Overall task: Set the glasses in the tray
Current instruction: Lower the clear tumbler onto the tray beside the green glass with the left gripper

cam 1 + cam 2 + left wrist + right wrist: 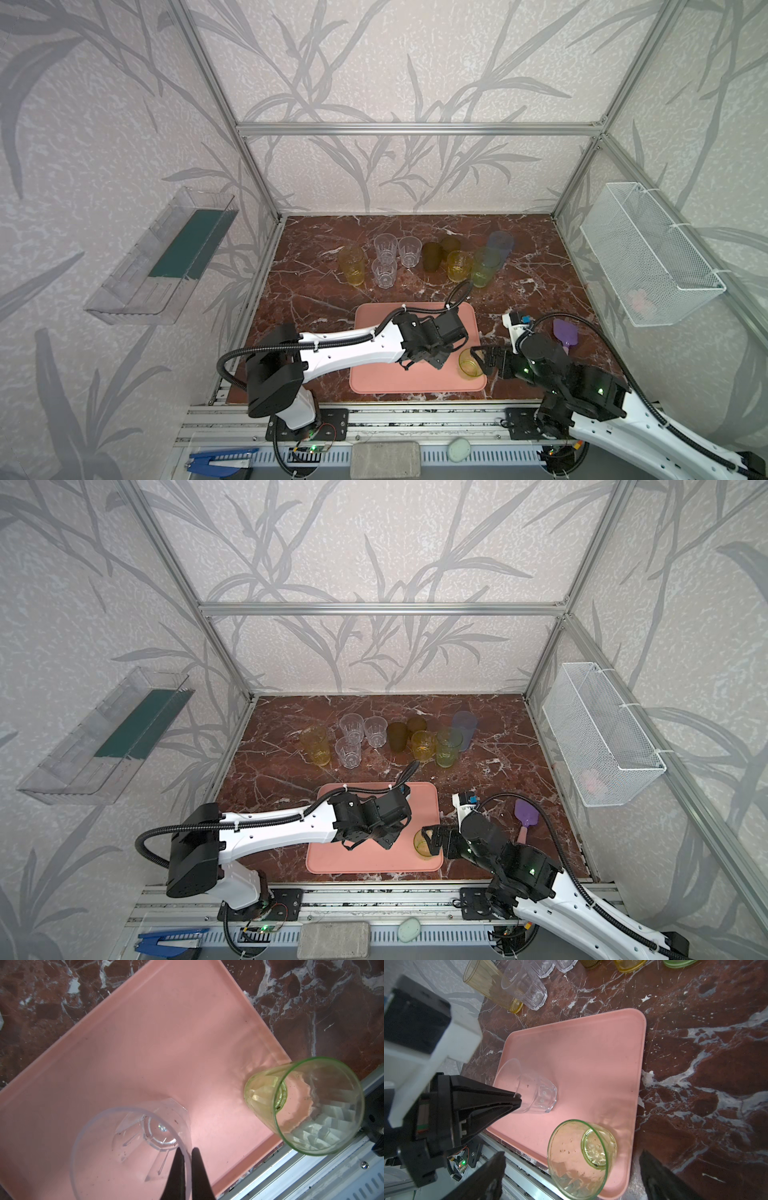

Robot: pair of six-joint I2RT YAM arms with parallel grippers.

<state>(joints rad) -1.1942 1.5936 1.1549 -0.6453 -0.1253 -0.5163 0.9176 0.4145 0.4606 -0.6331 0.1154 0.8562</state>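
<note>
Two tools: left tool (187,1150) tight on clear glass (124,1147), wrist views only; right tool (572,1154) wide.

Sheathed in white shells along the long links of left arm (349,353) and right arm (623,428), black at joints. Strung with ribbed black cables (219,368), zip-tied white. Tipped at left gripper (186,1150) with black tapered fingers (176,1174).

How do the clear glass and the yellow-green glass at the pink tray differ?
The clear glass is colourless; the yellow-green glass is tinted. The left end effector is shut on the clear glass's rim; the right end effector stands open near the yellow-green glass. On the tray, the clear glass is nearer the middle, the yellow-green glass at a corner. Both are faceted, mouth up.
</note>
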